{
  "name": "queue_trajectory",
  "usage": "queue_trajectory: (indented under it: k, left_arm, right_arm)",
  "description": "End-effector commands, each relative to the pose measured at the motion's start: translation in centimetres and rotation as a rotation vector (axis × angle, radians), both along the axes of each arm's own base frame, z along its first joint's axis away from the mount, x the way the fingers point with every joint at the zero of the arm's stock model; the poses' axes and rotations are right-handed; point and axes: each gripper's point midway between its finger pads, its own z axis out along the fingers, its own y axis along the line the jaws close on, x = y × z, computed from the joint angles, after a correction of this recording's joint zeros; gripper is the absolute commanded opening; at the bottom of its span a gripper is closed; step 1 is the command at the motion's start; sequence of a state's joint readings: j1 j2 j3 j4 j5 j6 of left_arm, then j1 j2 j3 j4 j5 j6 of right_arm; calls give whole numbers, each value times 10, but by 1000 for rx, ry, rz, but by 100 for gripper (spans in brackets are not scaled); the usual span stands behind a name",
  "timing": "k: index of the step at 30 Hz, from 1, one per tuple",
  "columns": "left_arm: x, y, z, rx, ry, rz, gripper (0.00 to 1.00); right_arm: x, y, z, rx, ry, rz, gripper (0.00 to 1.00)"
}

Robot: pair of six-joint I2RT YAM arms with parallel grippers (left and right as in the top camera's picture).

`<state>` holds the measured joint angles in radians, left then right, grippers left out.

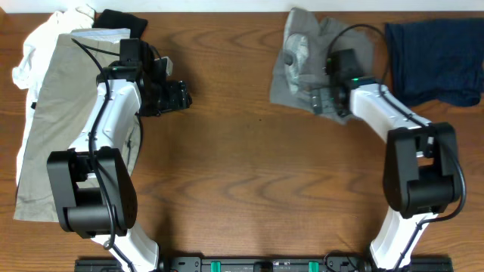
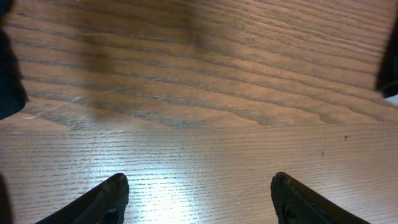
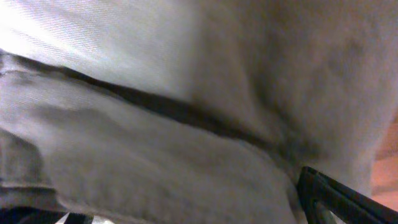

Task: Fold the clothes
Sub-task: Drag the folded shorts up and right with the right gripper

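Overhead, crumpled mid-grey shorts (image 1: pixel 306 57) lie at the worktop's (image 1: pixel 242 174) far edge, right of centre. The right gripper (image 1: pixel 327 100) rests on their near hem; it is open and pinches no cloth. The left gripper (image 1: pixel 178 96) hangs part open, empty, over bare wood. Khaki shorts (image 1: pixel 53 128) lie far left, a navy piece (image 1: pixel 435 60) far right.

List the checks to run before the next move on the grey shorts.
1. Left pincer open over the table: ok.
2. Right pincer down on the grey shorts: ok.
3. Right pincer's hold on the shorts: not ok, open.
4. Grey shorts lying flat: not ok, bunched.
5. Middle of the table bare for folding: ok.
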<state>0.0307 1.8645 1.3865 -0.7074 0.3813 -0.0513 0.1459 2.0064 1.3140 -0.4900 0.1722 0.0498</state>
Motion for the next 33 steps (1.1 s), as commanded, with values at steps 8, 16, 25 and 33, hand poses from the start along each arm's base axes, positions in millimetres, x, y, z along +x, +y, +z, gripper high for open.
queue_trajectory:
  k: [8,16,25,33]
  left_arm:
    - [5,3,14,14,-41,-6,75]
    - [7,3,15,14,-49,-6,75]
    - [7,3,15,14,-50,-6,75]
    - [8,3,15,14,-53,-6,76]
  right_arm:
    - [10,33,80,151,-94,104,99]
    - [-20,87,129,163,-136,241,99]
    - [-16,86,83,125,-96,-26,99]
    - [-4,79,78,119,-136,-86,98]
